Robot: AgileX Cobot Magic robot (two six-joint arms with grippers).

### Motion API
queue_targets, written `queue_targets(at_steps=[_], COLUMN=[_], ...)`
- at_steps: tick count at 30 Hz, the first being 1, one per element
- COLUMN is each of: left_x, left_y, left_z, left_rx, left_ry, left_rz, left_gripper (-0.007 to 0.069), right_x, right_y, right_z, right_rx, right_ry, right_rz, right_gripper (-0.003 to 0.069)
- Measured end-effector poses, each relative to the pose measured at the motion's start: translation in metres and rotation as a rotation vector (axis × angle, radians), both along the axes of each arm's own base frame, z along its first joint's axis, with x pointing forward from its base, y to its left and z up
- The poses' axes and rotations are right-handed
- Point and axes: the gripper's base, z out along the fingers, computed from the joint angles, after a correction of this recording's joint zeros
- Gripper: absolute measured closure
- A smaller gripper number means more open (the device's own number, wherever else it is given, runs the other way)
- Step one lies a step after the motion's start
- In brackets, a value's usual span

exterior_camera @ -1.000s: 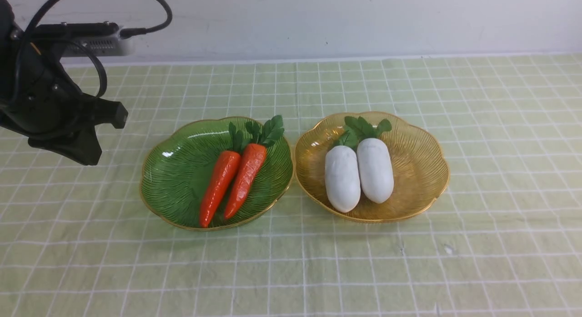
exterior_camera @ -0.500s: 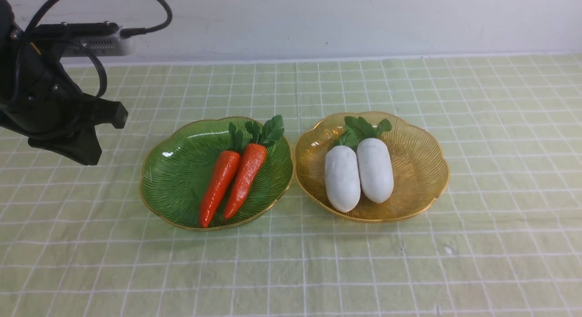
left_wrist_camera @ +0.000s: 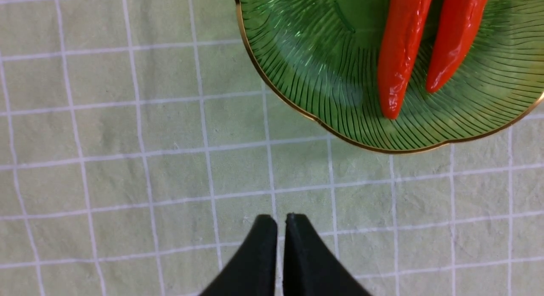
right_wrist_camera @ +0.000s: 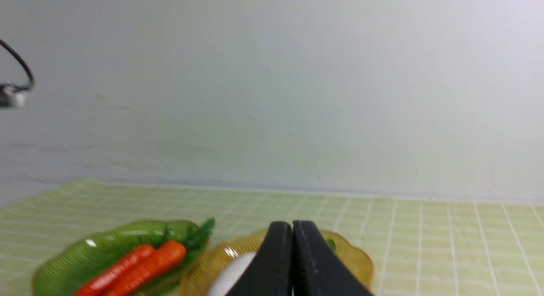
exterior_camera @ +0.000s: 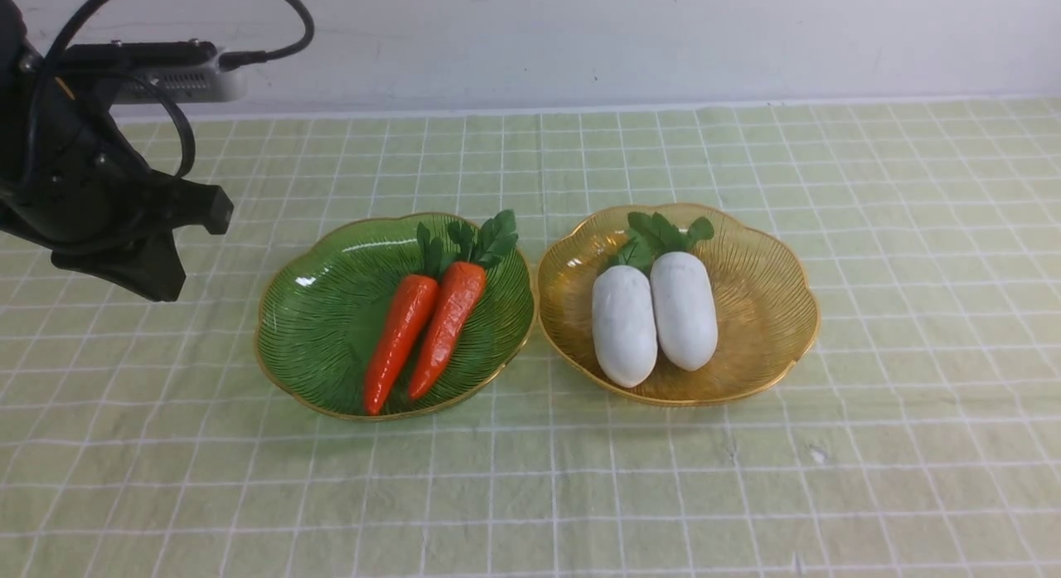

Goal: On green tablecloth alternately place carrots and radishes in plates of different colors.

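On the green tablecloth (exterior_camera: 530,478) stand two plates side by side. The deep green plate (exterior_camera: 323,321) holds two orange carrots (exterior_camera: 400,337) (exterior_camera: 448,323), leafy tops pointing away from me. Two white radishes (exterior_camera: 623,325) (exterior_camera: 684,310) lie together in the amber plate (exterior_camera: 754,313). My left gripper (left_wrist_camera: 280,218) hovers shut and empty over bare cloth, left of the green plate (left_wrist_camera: 306,66); its arm (exterior_camera: 108,213) shows at the far left. My right gripper (right_wrist_camera: 292,224) is shut and empty, raised on the near side of the amber plate (right_wrist_camera: 352,257). It is outside the front view.
A white wall (exterior_camera: 630,39) rises behind the table's far edge. A grey camera box with a looping black cable (exterior_camera: 178,76) sits on the left arm. Bare cloth surrounds both plates.
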Motion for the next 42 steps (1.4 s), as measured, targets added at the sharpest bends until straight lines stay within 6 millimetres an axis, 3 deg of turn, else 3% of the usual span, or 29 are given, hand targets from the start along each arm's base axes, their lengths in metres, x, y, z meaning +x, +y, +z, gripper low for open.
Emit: queue_targets(at_steps=[6,11,20,29,32,33,35,37,38,42], left_x=[0.0,-0.005,-0.042,-0.103,-0.135,-0.137,-0.165,-0.188,-0.191,-0.248], left_y=[0.0,0.0,0.001,0.003,0.003,0.003,0.004,0.004,0.005,0.006], left_z=[0.001,0.007,0.053,0.105,0.124,0.125,0.137,0.14,0.14,0.12], left_rx=[0.0,-0.001,0.008,0.014,0.014,0.014,0.014,0.013,0.013,0.006], left_ry=[-0.002,-0.022,-0.18,-0.383,-0.48,-0.486,-0.561,-0.607,-0.611,-0.671], left_rz=[0.0,0.0,-0.028,-0.043,-0.043,-0.042,-0.042,-0.041,-0.041,-0.035], left_gripper=[0.0618,0.0618,0.0611,0.0611,0.0611,0.0611,0.0611,0.0611,0.0611,0.0611], right_x=[0.016,0.019,0.02,0.02,0.02,0.02,0.02,0.02,0.02,0.02], right_y=[-0.003,-0.006,-0.01,-0.01,-0.01,-0.01,-0.01,-0.01,-0.01,-0.01], right_z=[-0.058,-0.086,-0.089,-0.09,-0.09,-0.09,-0.09,-0.09,-0.09,-0.09], right_rx=[-0.115,-0.162,-0.175,-0.163,-0.137,-0.137,-0.125,-0.122,-0.122,-0.12], right_ry=[0.173,0.254,0.279,0.283,0.288,0.288,0.29,0.29,0.29,0.291], right_rz=[-0.123,-0.17,-0.241,-0.242,-0.243,-0.243,-0.244,-0.244,-0.244,-0.244], right_gripper=[0.0673,0.0673,0.0673,0.0673,0.0673,0.0673,0.0673,0.0673,0.0673,0.0673])
